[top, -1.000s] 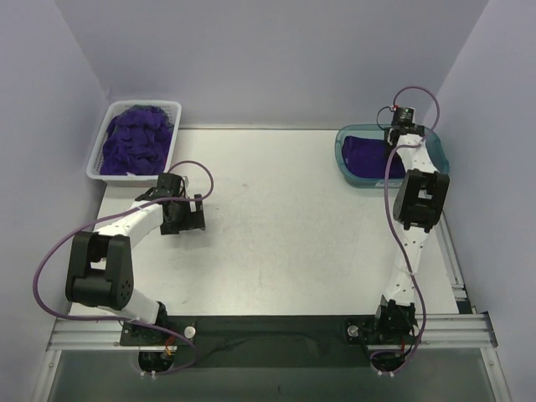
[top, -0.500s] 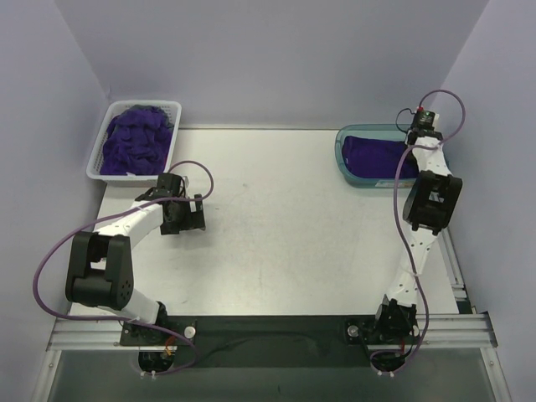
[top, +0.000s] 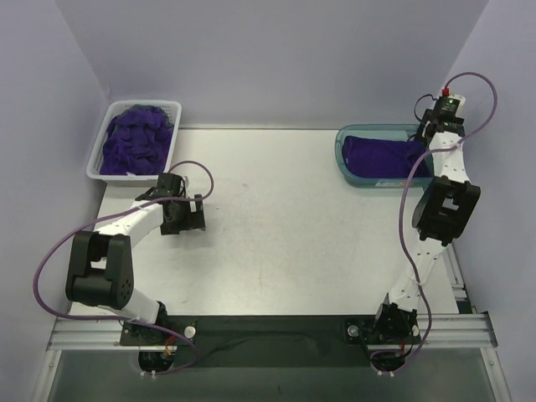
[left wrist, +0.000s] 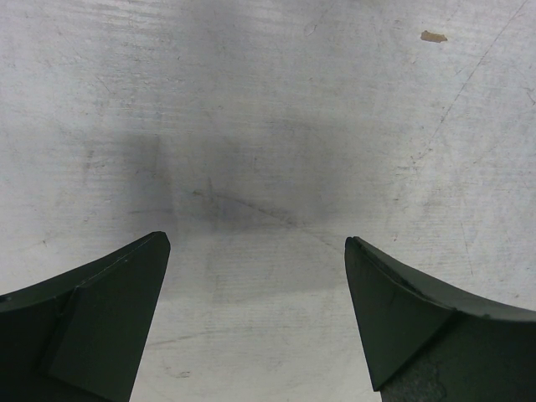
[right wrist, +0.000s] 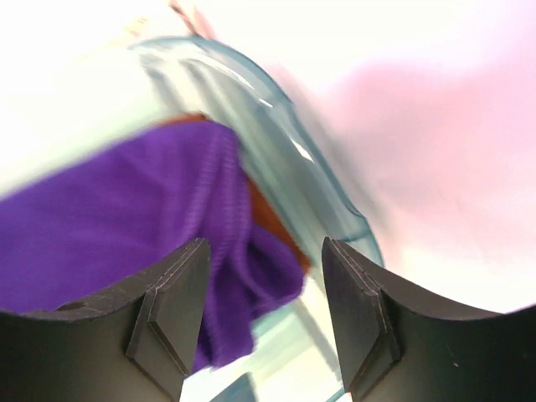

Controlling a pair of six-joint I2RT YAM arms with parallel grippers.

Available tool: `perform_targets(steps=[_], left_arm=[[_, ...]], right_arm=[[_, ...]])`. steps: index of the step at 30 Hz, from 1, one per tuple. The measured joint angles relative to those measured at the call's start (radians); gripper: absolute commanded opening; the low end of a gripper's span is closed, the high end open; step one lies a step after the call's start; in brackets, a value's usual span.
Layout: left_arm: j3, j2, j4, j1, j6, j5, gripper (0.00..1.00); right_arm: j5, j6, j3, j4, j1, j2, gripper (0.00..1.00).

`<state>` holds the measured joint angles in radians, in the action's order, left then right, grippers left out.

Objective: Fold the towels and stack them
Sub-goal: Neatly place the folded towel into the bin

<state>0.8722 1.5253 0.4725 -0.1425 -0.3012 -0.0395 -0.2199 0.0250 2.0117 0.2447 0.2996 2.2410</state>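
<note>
At far left, crumpled purple towels (top: 134,138) fill the white basket (top: 99,167); just in front, the left gripper (left wrist: 255,251) hangs released over the surface (top: 285,226). At far right, a folded purple towel (top: 377,155) lies on a rust-orange towel (right wrist: 266,213) in the teal tray (top: 342,159). The right gripper (right wrist: 264,243) is above the tray's right end, jaws apart, grasping nothing.

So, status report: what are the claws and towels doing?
Left gripper open over table. Right gripper open, empty, above tray. Tray holds purple towel; basket holds purple heap. Nothing blocking.

two arms (top: 126,222), one basket (top: 117,176), one tray (top: 340,155), one orange towel (right wrist: 270,219), several purple towels (top: 134,138).
</note>
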Motion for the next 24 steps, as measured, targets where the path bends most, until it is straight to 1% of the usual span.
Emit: perform_targets(steps=[3, 7, 10, 13, 14, 18, 24], left_arm=[[0.000, 0.000, 0.001, 0.000, 0.000, 0.000, 0.97], [0.000, 0.000, 0.002, 0.000, 0.000, -0.001, 0.98], [0.000, 0.000, 0.002, 0.000, 0.001, -0.001, 0.97], [0.000, 0.000, 0.002, 0.000, 0.002, -0.002, 0.97], [0.000, 0.000, 0.002, 0.000, 0.002, -0.002, 0.97], [0.000, 0.000, 0.002, 0.000, 0.003, -0.004, 0.98], [0.000, 0.000, 0.003, 0.000, 0.005, -0.007, 0.97]], right_arm=[[0.111, 0.013, -0.009, -0.022, 0.000, -0.048, 0.55], [0.259, 0.041, -0.021, -0.056, 0.000, -0.064, 0.55], [0.315, 0.076, -0.058, -0.049, -0.001, -0.060, 0.51], [0.359, 0.099, -0.060, -0.035, 0.001, -0.038, 0.40], [0.377, 0.102, -0.061, -0.032, 0.003, -0.033, 0.40], [0.483, 0.103, -0.062, -0.023, 0.007, -0.018, 0.38], [0.561, 0.113, -0.062, -0.017, 0.008, -0.016, 0.42]])
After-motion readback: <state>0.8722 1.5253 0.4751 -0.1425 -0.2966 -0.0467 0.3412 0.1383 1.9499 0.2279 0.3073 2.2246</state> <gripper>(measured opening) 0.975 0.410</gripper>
